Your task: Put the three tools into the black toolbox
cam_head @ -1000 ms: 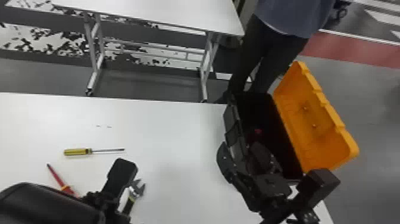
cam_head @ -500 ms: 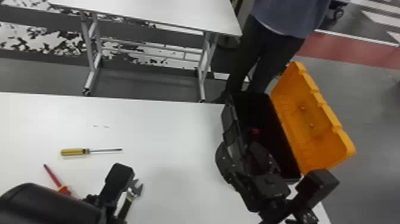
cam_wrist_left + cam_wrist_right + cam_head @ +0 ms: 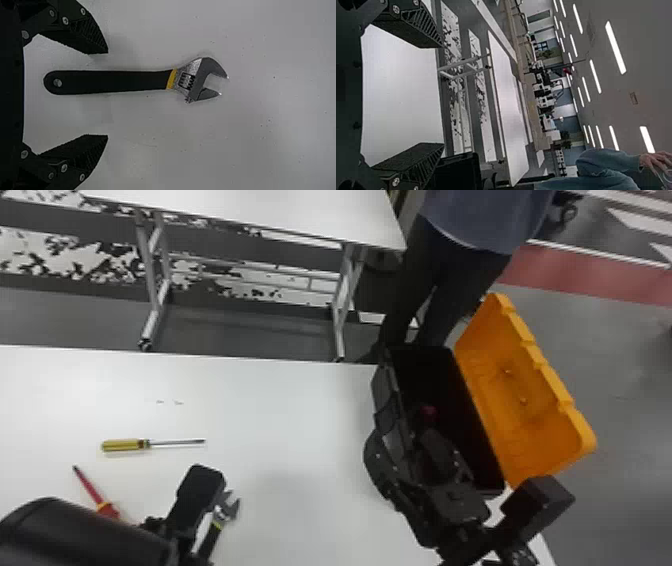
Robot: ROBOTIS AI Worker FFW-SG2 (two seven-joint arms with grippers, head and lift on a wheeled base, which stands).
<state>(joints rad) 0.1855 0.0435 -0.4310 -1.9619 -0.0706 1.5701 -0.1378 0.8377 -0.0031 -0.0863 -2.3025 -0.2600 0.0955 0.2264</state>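
Operating remotely, I hold my left gripper spread over the adjustable wrench, all three tools unstowed, yellow-handled screwdriver and red screwdriver likewise left of the black toolbox, my right gripper open beside it.

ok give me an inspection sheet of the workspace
surface: white table
job's things: yellow screwdriver, red screwdriver and wrench on the table; black toolbox with its orange lid open, something red inside, unclear what
clutter: two tiny marks beyond the yellow screwdriver
grippers: left gripper at the wrench's handle, jaws apart, one to each side; right gripper jaws apart, holding nothing
cables: nothing seen
surroundings: second white table on grey legs behind
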